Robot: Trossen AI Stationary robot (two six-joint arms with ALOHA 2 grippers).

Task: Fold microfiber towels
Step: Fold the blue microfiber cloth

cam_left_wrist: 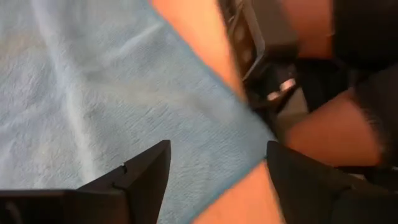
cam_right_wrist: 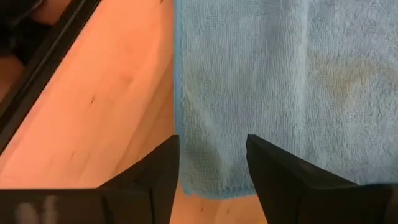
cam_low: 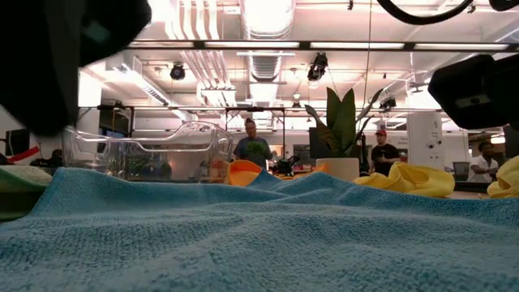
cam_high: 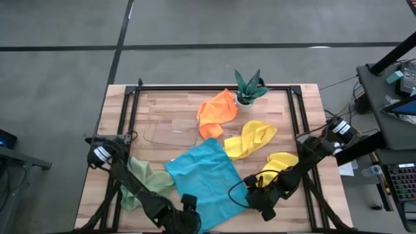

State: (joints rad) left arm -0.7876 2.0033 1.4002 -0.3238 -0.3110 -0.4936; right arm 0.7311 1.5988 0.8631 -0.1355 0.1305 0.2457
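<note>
The bright blue towel (cam_high: pixel 203 177) lies spread flat on the table's near middle and fills the low view's foreground (cam_low: pixel 259 235). My left gripper (cam_high: pixel 188 211) is open just over its near corner (cam_left_wrist: pixel 249 140). My right gripper (cam_high: pixel 259 198) is open, its fingers on either side of the towel's right corner (cam_right_wrist: pixel 211 177). The pale green towel (cam_high: pixel 146 179) lies crumpled at the near left. The orange towel (cam_high: pixel 218 114) and two yellow towels (cam_high: pixel 250 138) (cam_high: pixel 281 162) lie bunched at the far middle and right.
A clear plastic tray (cam_high: pixel 170 127) stands at the far left-middle, and a potted plant (cam_high: pixel 248 88) stands at the far edge. Black frame rails (cam_high: pixel 127 104) run along the table's sides. People stand in the room beyond (cam_low: pixel 253 148).
</note>
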